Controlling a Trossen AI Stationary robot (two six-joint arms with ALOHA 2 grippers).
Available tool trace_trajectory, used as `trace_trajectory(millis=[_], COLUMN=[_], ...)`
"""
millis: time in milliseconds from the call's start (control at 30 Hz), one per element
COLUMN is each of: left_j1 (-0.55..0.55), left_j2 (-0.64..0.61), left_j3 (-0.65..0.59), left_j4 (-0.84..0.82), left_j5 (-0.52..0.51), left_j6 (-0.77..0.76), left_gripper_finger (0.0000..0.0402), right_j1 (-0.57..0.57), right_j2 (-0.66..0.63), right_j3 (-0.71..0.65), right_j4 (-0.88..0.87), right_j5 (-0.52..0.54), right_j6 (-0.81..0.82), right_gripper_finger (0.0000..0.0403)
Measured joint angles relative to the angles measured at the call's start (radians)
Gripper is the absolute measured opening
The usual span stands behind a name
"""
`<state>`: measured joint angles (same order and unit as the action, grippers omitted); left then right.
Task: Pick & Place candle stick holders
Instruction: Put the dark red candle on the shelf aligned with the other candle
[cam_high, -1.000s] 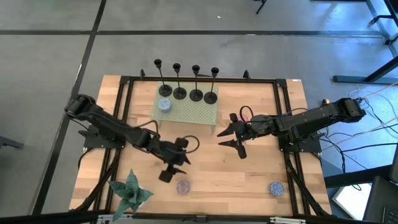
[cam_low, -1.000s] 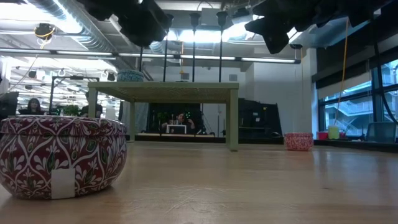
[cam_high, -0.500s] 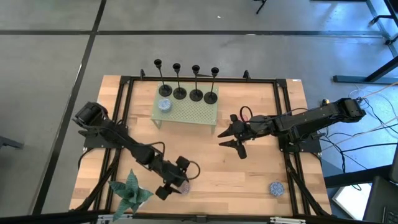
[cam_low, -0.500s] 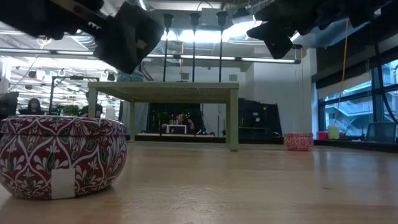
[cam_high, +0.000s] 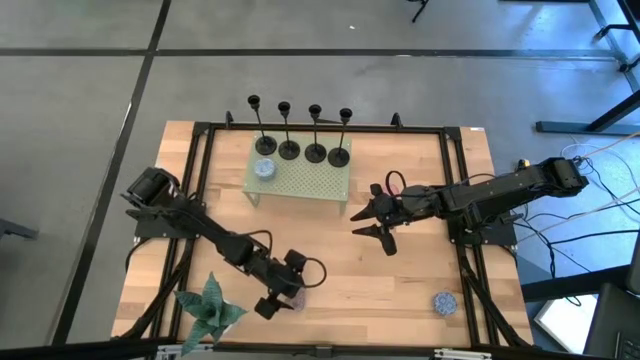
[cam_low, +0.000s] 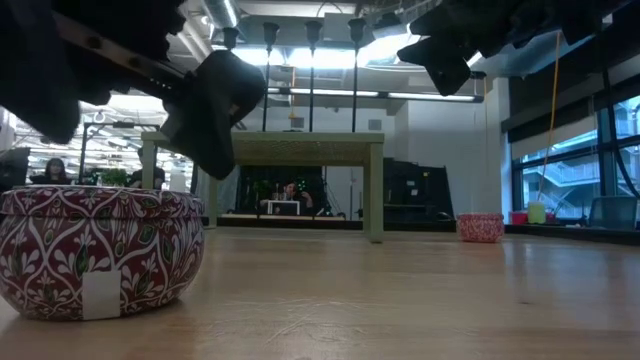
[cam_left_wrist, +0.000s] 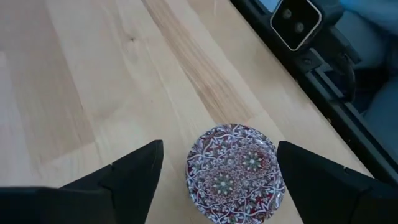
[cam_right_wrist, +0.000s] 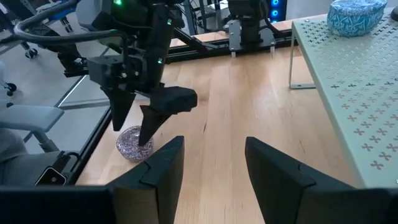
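Note:
Four black candle stick holders (cam_high: 289, 149) stand in a row on their round bases along the far edge of a green perforated stand (cam_high: 310, 182); their stems also show in the low view (cam_low: 311, 75). My left gripper (cam_high: 281, 297) is open near the table's near edge, low over a red patterned round tin (cam_left_wrist: 235, 165), with one finger on either side of it and a gap to each. My right gripper (cam_high: 368, 220) is open and empty above the middle of the table, right of the stand.
A blue round tin (cam_high: 264, 170) sits on the stand's left part. A grey-blue tin (cam_high: 443, 301) lies near the near right corner. A green plant (cam_high: 210, 310) stands at the near left. A black frame (cam_high: 200, 180) rims the table.
My left gripper has gone toward the table's near edge and down, from the middle of the table to just over the red tin, staying open. The tin and the candle stick holders have not moved.

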<state>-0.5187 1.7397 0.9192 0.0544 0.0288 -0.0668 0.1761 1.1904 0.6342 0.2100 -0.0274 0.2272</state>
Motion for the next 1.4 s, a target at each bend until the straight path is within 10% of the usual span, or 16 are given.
trace_trajectory(millis=[1400], left_j1=[-0.009], left_j2=[0.065], left_j3=[0.0], left_j4=[0.023], left_j5=[0.01], left_j6=[0.017], left_gripper_finger=[0.0313], right_j1=[0.0], right_j2=[0.0], right_j3=[0.0], right_j4=[-0.001], right_j5=[-0.002], right_j6=[0.0], right_gripper_finger=[0.0175])
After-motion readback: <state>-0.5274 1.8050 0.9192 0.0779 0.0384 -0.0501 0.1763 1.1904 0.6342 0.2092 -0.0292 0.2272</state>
